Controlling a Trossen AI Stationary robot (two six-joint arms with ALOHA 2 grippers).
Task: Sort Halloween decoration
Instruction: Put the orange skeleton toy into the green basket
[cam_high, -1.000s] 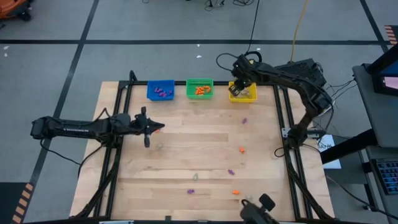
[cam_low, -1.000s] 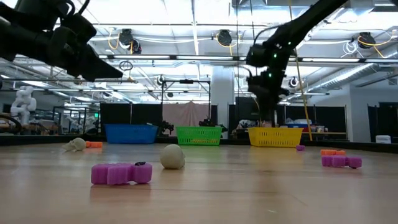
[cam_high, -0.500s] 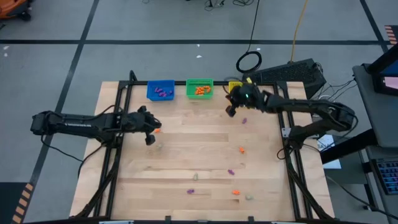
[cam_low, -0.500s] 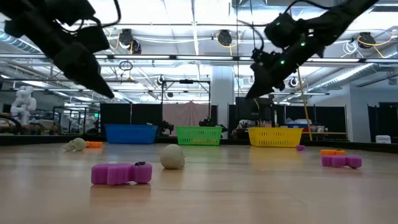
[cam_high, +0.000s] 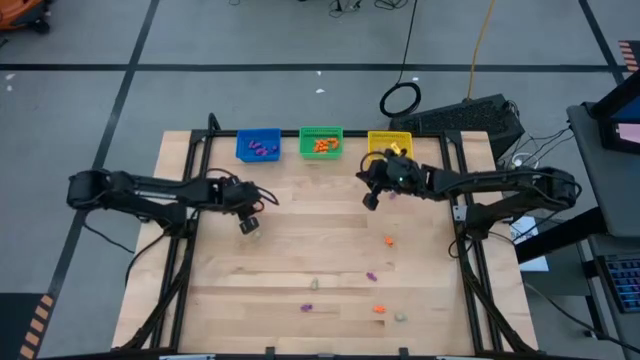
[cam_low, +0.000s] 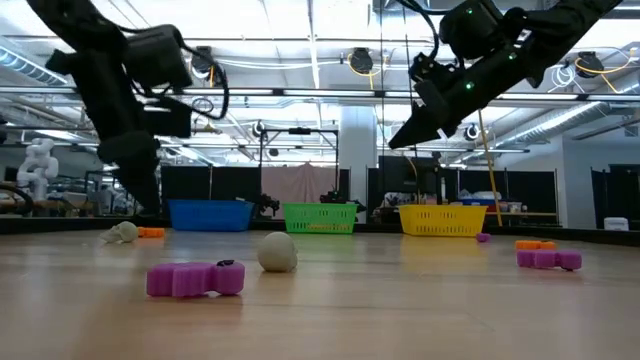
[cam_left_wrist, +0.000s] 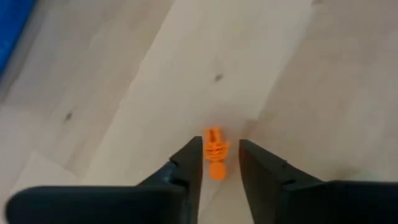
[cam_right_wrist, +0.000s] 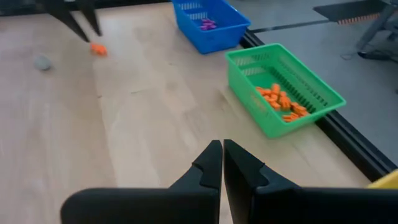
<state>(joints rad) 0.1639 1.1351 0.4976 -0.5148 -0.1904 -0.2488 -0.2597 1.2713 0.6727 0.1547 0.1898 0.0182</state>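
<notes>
Left gripper (cam_left_wrist: 220, 163): fingers apart, straddling orange trinket (cam_left_wrist: 215, 152) on table (cam_high: 300, 245), left side.
Right gripper (cam_right_wrist: 222, 163): clenched, empty, raised nr yellow bin (cam_high: 390, 141).
Green bin (cam_right_wrist: 285, 99): orange pcs inside.
Blue bin (cam_right_wrist: 208, 23): purple pcs inside.
Loose trinkets: scattered near edge.

A pale wooden tabletop (cam_high: 300, 250) sits in a black frame on a grey floor crossed by dark tape lines. Along its far edge stand three small plastic bins in a row: a blue bin (cam_high: 258, 146) on the left, a green bin (cam_high: 321, 142) in the middle, a yellow bin (cam_high: 389, 142) on the right. A coiled black cable (cam_high: 400, 100) lies on the floor beyond them.
</notes>
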